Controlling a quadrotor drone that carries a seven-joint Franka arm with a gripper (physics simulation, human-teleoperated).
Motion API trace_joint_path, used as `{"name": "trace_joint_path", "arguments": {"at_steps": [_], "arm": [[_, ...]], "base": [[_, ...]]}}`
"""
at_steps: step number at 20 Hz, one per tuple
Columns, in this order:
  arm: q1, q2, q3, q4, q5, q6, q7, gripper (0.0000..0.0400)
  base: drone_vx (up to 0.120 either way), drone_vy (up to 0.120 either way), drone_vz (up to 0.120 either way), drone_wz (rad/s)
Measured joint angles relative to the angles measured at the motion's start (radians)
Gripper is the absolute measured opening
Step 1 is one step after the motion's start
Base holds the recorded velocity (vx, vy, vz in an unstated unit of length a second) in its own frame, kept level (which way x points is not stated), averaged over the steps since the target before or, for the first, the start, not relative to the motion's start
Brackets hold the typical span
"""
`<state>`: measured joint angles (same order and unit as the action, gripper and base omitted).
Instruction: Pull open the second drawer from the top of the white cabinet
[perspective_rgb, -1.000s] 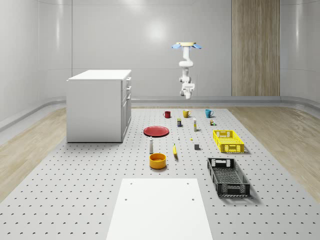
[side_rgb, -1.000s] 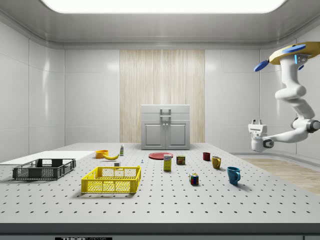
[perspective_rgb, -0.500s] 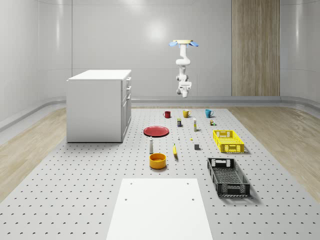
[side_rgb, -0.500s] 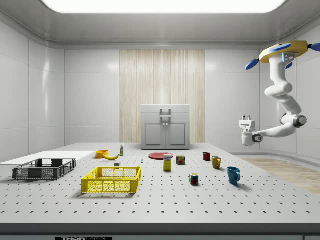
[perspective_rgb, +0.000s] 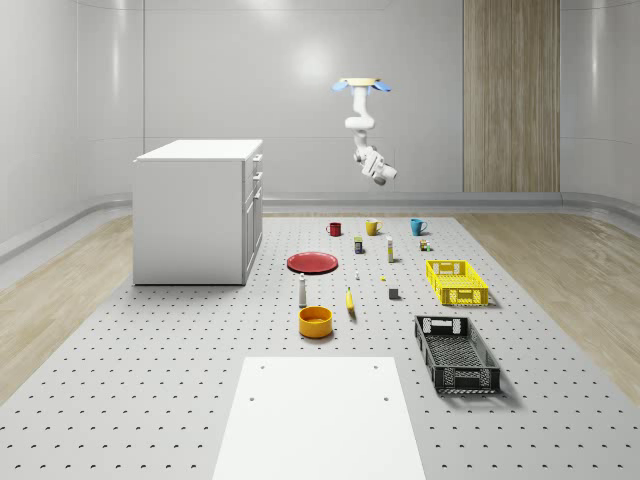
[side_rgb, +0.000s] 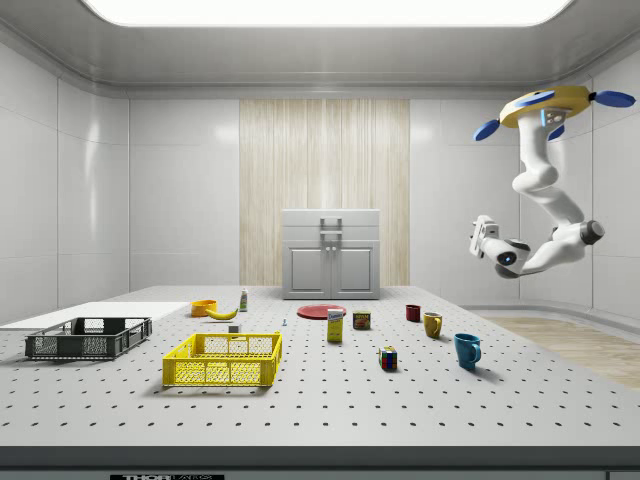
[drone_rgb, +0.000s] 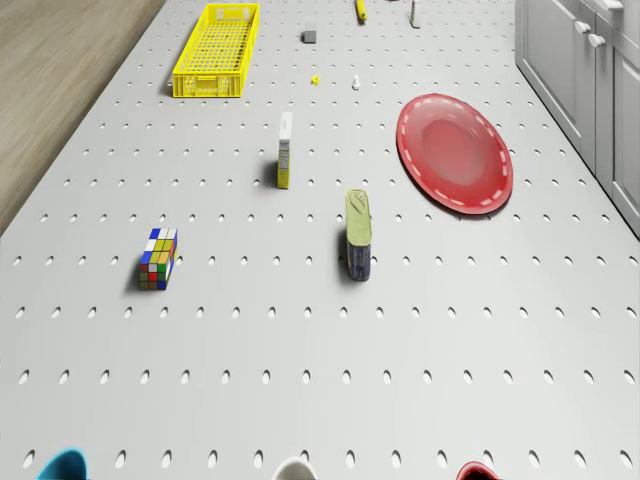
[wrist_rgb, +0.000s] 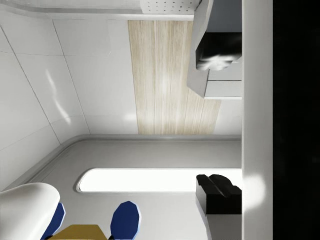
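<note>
In the whole-scene view, reading from its left, the white cabinet (perspective_rgb: 198, 212) stands on the perforated counter (perspective_rgb: 150, 330) with its drawer fronts facing the view's right; the second drawer (perspective_rgb: 256, 182) sits flush with the ones above and below it, so it looks shut and untouched. Next along, the red plate (perspective_rgb: 312, 262) lies near the cabinet's foot, with the mugs (perspective_rgb: 372, 227) beyond it at the counter's far end. High above those mugs hovers the drone (perspective_rgb: 361, 85), and here is what has changed: over the last second it has drifted toward the view's left, closer to the cabinet's side of the room, and has climbed a little. In the same second the arm, which hung almost straight down with the wrist low, has folded and swung its wrist upward. For the task this reads as an early approach: the robot is closing on the cabinet but remains well apart from the drawer handle, with the claw roughly level with it, so reaching and gripping are all ahead. In the side view the arm drops from the drone, bends at the elbow low on that view's right, and turns back so the claw (side_rgb: 481, 233) points toward the cabinet and tilts upward. I cannot tell how far the claw is open; it holds nothing.
</note>
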<state>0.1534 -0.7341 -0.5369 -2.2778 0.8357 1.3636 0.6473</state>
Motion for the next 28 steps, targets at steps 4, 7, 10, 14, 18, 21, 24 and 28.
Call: {"name": "trace_joint_path", "arguments": {"at_steps": [4, 7, 10, 14, 18, 21, 24, 28], "arm": [[0.055, -0.021, -0.085, -0.068, 0.115, 0.012, -0.020, 0.0302], [0.089, -0.037, -0.124, -0.098, 0.156, 0.024, -0.025, 0.0301], [0.118, -0.052, -0.151, -0.116, 0.175, 0.038, -0.026, 0.0301], [0.152, -0.072, -0.177, -0.130, 0.183, 0.059, -0.021, 0.0300], [0.182, -0.092, -0.197, -0.138, 0.180, 0.080, -0.014, 0.0300], [0.203, -0.107, -0.209, -0.143, 0.174, 0.095, -0.007, 0.0300], [0.223, -0.121, -0.220, -0.146, 0.166, 0.111, 0.000, 0.0300], [0.247, -0.140, -0.232, -0.149, 0.154, 0.131, 0.011, 0.0300]], "base": [[0.120, -0.120, 0.000, 0.000], [0.120, -0.120, 0.000, 0.000], [0.120, -0.120, 0.000, 0.000], [0.120, -0.120, 0.000, 0.000], [0.120, -0.120, 0.000, 0.000], [0.120, -0.120, 0.000, 0.000], [0.120, -0.120, 0.000, 0.000], [0.120, -0.120, 0.000, 0.000]]}}
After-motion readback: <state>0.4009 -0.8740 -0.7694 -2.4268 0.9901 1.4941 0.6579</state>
